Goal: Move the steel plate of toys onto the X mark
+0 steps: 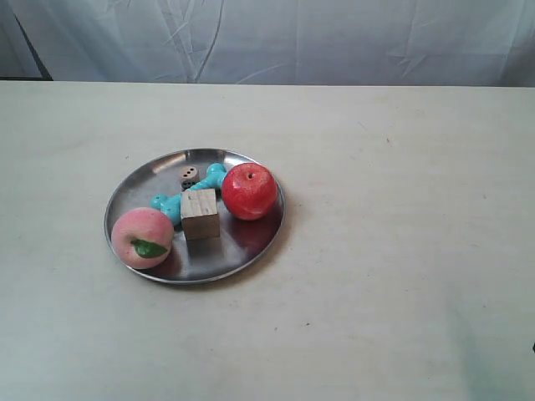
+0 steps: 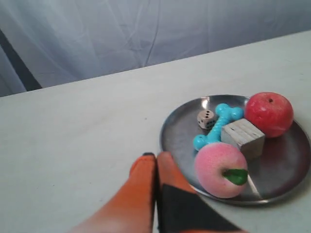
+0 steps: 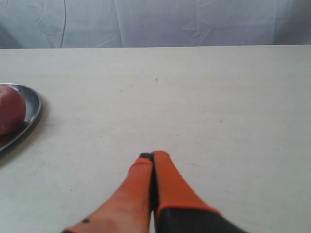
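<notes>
plate [image 1: 244, 244]: on table [image 1: 401, 209], carrying apple [image 1: 249, 190], peach [image 1: 142, 237], bone [image 1: 210, 177], cube [image 1: 200, 214], die [image 1: 189, 175] | left gripper [image 2: 155, 156]: pinched shut, short of plate | right gripper [image 3: 151, 156]: pinched shut, well off plate

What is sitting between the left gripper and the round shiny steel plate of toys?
Nothing visible. Only bare pale tabletop lies between the left gripper, its orange fingers shut, and the round shiny steel plate.

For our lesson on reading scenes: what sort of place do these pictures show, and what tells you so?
Probably a robot test setup, not a home: a bare pale table, a creased white cloth backdrop, and toys staged on a steel plate.
</notes>
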